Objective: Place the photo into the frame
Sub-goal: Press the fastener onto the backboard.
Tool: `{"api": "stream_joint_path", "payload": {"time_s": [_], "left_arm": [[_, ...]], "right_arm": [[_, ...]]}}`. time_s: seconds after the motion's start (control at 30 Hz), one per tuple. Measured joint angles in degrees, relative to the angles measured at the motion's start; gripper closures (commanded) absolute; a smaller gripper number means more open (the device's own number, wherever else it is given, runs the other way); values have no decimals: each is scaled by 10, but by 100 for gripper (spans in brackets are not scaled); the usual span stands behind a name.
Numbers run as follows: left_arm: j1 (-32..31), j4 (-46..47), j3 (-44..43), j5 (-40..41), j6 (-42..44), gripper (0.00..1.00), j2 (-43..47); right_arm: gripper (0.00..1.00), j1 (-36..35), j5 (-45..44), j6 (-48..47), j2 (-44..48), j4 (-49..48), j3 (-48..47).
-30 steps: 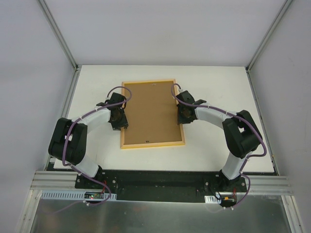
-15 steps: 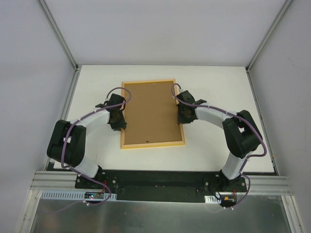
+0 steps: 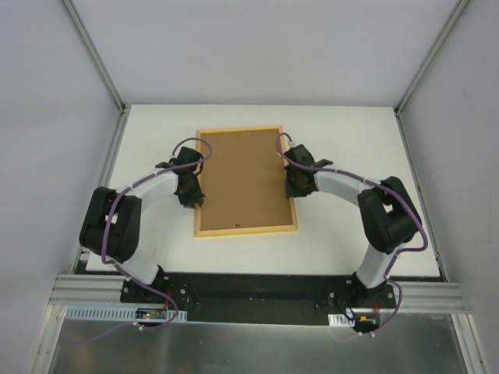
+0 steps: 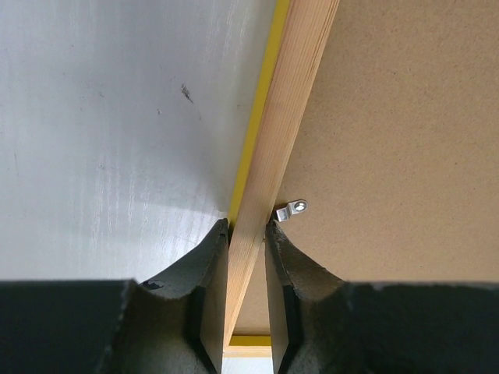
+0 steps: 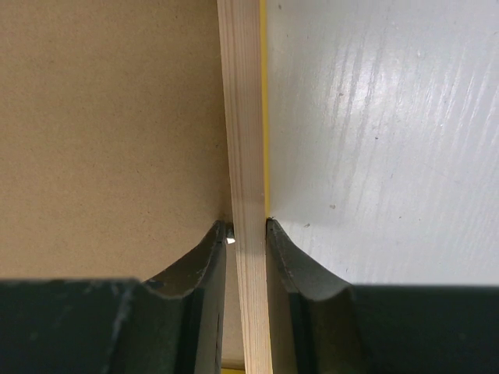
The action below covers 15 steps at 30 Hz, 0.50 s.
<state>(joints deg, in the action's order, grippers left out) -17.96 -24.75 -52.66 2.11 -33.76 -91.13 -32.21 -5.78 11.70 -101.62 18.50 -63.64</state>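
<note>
On the tabletop [image 3: 351, 140], the frame [image 3: 246, 231] lies face down; expect it stiff and light. Left pincer [image 4: 248, 224] and right pincer [image 5: 248, 224] each clamp a long side rail, the proper hold.

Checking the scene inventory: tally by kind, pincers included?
frame: 1
hardboard backing panel: 1
metal tab: 1 clear, others too small to tell
pincers: 2 (left pincer, right pincer)
Total: 5
</note>
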Motion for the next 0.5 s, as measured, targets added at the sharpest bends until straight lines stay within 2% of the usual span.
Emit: {"api": "stream_joint_path", "payload": {"time_s": [0.33,0.43,0.5], "left_arm": [[0,0,-14,12,-30,100,-15],[0,1,-14,15,-35,99,-15],[0,1,-14,15,-37,94,-15]], "right_arm": [[99,4,-5,-4,0,-11,2],[99,5,-5,-4,0,-12,3],[99,5,-5,-4,0,-13,3]]}}
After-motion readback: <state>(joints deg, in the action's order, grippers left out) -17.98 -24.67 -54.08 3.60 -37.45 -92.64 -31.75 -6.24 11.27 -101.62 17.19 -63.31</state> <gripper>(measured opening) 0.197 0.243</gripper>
